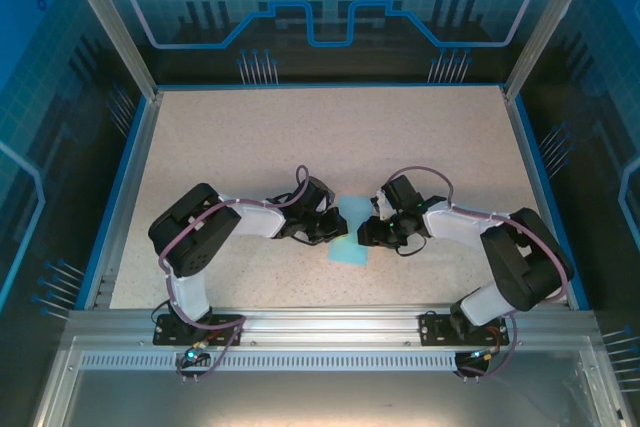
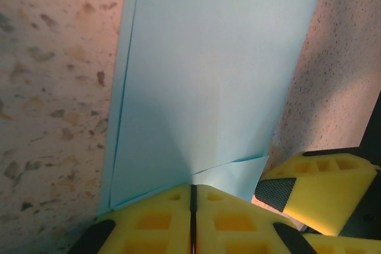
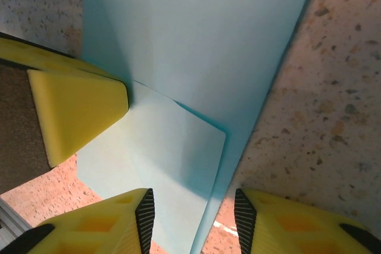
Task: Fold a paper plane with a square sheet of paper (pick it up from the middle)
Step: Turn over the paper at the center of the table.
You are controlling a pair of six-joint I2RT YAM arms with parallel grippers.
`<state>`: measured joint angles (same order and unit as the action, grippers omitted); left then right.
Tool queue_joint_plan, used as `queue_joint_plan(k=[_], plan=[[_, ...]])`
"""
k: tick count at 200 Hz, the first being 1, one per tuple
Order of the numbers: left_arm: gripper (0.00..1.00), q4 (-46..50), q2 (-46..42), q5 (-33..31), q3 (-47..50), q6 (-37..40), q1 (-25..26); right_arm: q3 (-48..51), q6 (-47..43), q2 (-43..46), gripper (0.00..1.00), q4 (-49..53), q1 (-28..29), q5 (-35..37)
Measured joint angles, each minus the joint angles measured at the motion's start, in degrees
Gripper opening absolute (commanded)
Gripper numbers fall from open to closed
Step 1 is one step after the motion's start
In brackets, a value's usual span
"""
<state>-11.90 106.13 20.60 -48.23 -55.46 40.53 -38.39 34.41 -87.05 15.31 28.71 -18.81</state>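
Yellow fingers (image 2: 149, 221) of the left hand (image 2: 191, 206) are pressed together, pinching the sheet of paper (image 2: 220, 75) at its 9 o'clock side mid-bench (image 1: 300, 147), while the right hand (image 3: 190, 212) stands spread astride the 3 o'clock side, so the pinch should probably anchor any creasing.

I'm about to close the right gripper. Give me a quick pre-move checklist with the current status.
1. Left gripper shut on the sheet of paper: ok.
2. Right gripper open, with the paper's edge between its fingers: ok.
3. A folded flap lies over the sheet: ok.
4. Gap between the two grippers: cannot tell, they are very close.
5. Sheet resting flat on the table: cannot tell.
6. Plane shape finished: not ok, it is a wide folded sheet.
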Motion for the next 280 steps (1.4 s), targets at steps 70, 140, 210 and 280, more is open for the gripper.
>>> queue_joint_plan(k=[70,140,210,280], plan=[[0.11,0.07,-0.11,-0.39,-0.02,0.0,0.15,-0.42,1.16,-0.96,0.32,0.2,-0.79,-0.74],[0.12,0.15,-0.11,-0.42,-0.04,0.0,0.2,-0.39,2.91,-0.98,0.32,-1.05,-0.9,-1.36],[0.12,0.17,-0.11,-0.42,-0.04,0.0,0.2,-0.13,3.56,-0.94,0.36,-1.86,-0.92,-1.7],[0.12,0.83,-0.44,-0.83,-0.04,-0.02,0.46,1.92,6.43,0.61,0.39,-4.17,-1.01,0.24]])
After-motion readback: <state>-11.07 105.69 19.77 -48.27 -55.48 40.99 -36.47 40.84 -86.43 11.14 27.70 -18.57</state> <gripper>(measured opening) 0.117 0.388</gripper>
